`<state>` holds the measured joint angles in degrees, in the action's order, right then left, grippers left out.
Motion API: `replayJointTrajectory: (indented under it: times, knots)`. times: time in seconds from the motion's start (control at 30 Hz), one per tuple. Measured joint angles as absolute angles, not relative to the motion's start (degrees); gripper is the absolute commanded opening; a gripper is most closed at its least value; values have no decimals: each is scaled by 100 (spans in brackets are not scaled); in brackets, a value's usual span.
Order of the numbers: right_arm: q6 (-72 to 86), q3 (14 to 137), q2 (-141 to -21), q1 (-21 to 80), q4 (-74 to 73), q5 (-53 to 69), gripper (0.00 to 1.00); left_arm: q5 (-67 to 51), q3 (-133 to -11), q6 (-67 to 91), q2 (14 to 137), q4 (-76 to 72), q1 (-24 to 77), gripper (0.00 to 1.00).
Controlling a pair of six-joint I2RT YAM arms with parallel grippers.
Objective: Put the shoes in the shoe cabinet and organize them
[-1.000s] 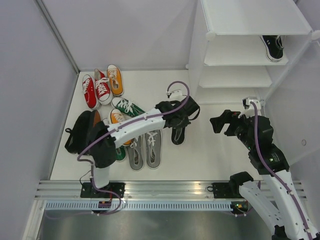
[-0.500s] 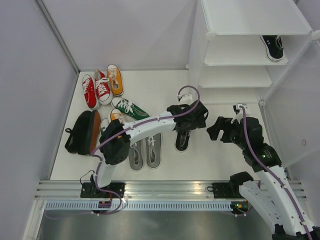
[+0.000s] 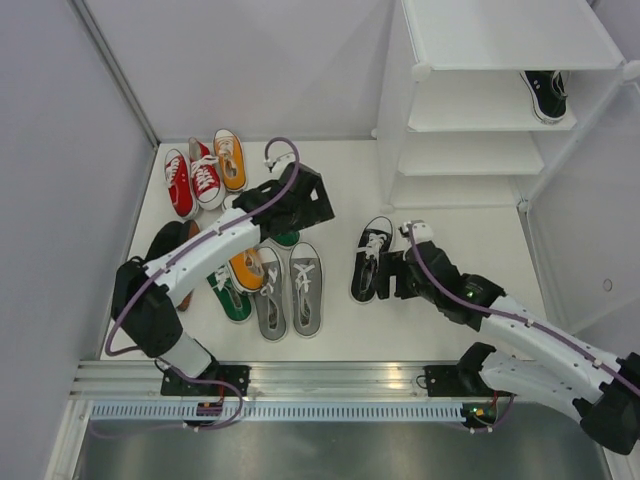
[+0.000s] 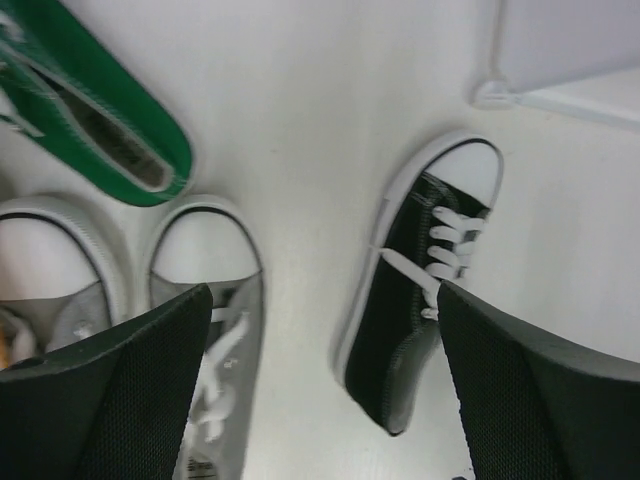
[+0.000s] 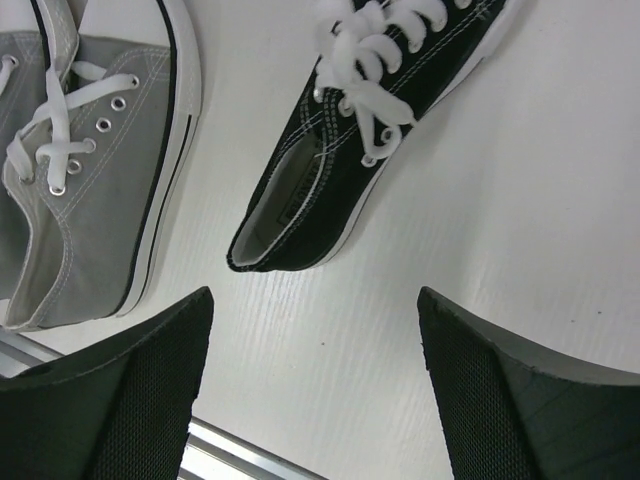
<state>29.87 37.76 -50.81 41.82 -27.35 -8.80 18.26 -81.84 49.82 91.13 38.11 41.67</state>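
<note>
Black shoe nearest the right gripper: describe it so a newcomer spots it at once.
Find the white shoe cabinet at right. On the table before its lowest shelf, one black shoe lies alone beside the right gripper. Its neighbours leftward are a grey pair.

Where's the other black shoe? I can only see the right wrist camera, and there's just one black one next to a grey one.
Observer: The other black sneaker is already in the shoe cabinet, at the right end of the shelf just under the top panel.
Operator: Is the left gripper holding a shoe?
Observer: No, it's open and empty, above the floor.
Operator: Any bright colours out there?
Observer: Yes, a red pair lies near the far-left corner, with an orange sneaker beside it.
</note>
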Motion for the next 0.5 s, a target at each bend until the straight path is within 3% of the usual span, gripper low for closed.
replayJointTrajectory:
  times: [0.23, 0.33, 0.5]
  knots:
    - [3481, 4198, -6460, 5474, -2359, -2108, 79, 1441, -6823, 4274, 7708, 3903, 2797, 94]
    - [3573, 4484, -6947, 5695, -2244, -2412, 69, 1507, -6388, 3999, 6967, 3918, 2486, 94]
    - [3645, 4893, -7550, 5780, -2049, -2722, 66, 1671, -5861, 3544, 6184, 3927, 2189, 95]
